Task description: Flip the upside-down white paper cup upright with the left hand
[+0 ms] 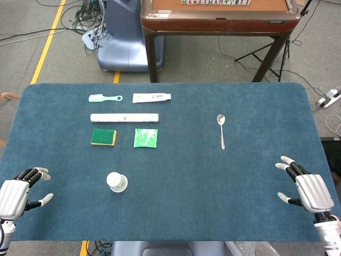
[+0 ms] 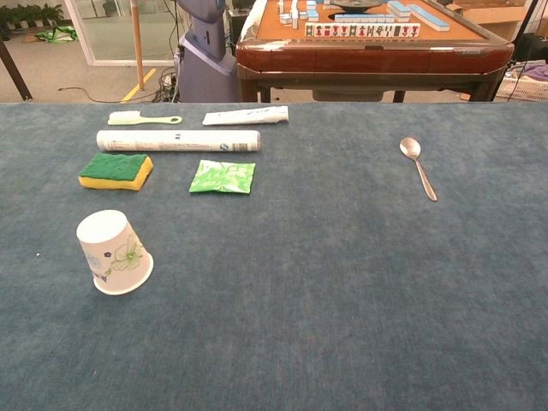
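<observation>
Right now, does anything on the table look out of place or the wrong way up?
Yes: the white paper cup near the table's front left stands upside down, closed base up and rim on the cloth. It looks undamaged, and nothing is spilled. The left robot hand hovers open beside it, apart from it. Everything else lies flat in order.

Head overhead, chest low; shared table (image 1: 213,176)

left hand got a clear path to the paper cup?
Probably yes. The left hand hovers open above the table near its left edge, and only bare cloth lies between it and the upside-down paper cup; the sponge sits further back.
</observation>
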Available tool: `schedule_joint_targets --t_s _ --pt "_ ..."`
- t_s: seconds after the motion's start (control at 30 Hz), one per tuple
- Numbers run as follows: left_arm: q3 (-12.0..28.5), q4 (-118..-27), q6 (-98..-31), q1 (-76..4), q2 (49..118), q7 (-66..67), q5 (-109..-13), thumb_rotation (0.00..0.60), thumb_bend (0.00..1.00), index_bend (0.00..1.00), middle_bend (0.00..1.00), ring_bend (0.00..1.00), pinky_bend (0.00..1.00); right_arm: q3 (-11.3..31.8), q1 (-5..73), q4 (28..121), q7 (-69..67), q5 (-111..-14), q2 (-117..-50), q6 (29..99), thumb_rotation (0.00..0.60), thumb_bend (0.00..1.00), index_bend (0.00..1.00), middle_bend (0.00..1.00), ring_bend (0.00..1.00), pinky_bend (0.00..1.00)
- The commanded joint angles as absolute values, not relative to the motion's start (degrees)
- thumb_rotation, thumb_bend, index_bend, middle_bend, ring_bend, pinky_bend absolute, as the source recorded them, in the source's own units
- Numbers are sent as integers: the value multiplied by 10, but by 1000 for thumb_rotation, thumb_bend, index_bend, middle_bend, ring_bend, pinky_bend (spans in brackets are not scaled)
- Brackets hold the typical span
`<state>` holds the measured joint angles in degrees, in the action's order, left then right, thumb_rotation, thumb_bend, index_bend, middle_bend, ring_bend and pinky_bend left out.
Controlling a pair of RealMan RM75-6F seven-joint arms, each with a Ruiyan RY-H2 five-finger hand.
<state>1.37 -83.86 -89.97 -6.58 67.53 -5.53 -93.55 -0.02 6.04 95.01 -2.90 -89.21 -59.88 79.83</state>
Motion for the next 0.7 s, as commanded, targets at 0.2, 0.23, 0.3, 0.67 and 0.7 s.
schedule_joint_targets --t_s 0.2,0.23,0.3,0.67,0.7 --pt "10 -837 -897 -68 676 -63 -939 600 113 463 374 335 503 1 60 952 -38 -891 -594 801 600 0 265 186 268 597" --pt "10 -839 -898 -68 675 -63 -939 600 113 463 374 335 501 2 60 952 -39 -889 -593 800 600 0 265 191 268 597" --pt "9 -843 -903 -67 674 -56 -945 600 113 463 374 335 444 4 60 952 -44 -883 -591 800 600 0 265 199 269 597" --pt "-10 -878 -917 -84 668 -8 -1026 600 113 430 219 62 120 12 54 952 -38 -853 -576 799 600 0 265 230 269 592" --pt "-11 -885 -914 -86 667 3 -1030 600 113 423 211 51 107 14 53 952 -29 -847 -575 799 600 0 265 231 269 589"
